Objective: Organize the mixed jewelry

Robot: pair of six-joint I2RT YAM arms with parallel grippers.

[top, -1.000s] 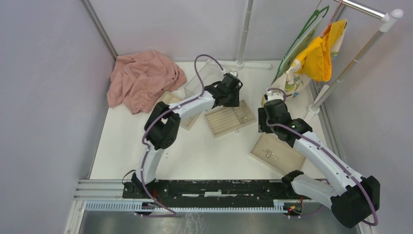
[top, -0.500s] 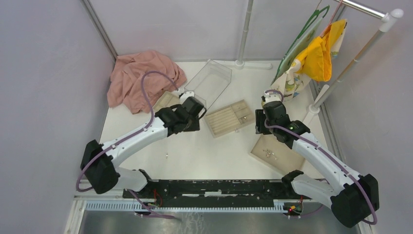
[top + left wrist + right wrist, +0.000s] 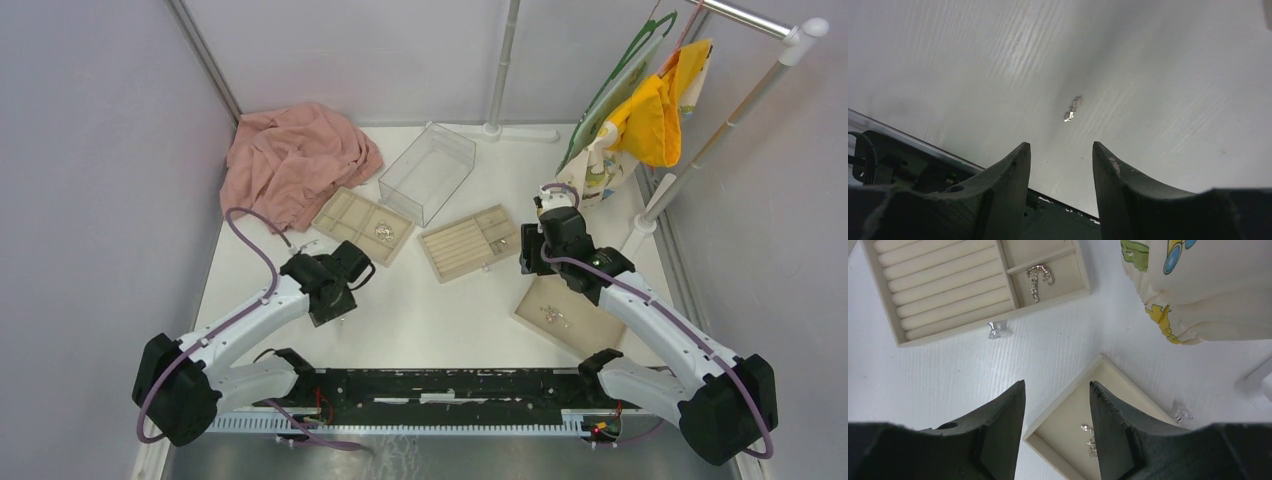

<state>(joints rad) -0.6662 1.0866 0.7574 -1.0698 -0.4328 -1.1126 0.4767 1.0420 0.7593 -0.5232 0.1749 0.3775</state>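
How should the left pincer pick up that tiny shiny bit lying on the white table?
From straight above, pinching across its thin middle. The shiny bit lies flat and slanted on the table, so the open left pincer should turn to straddle it.

A white worktop carries beige trays, a clear box and a crumpled dusty-pink cloth, with tiny shiny silver jewellery pieces on it. A bright yellow garment hangs beside a cream bag printed in green, blue and yellow. The arms are white with black joints, purple cables and dark grey fingers.
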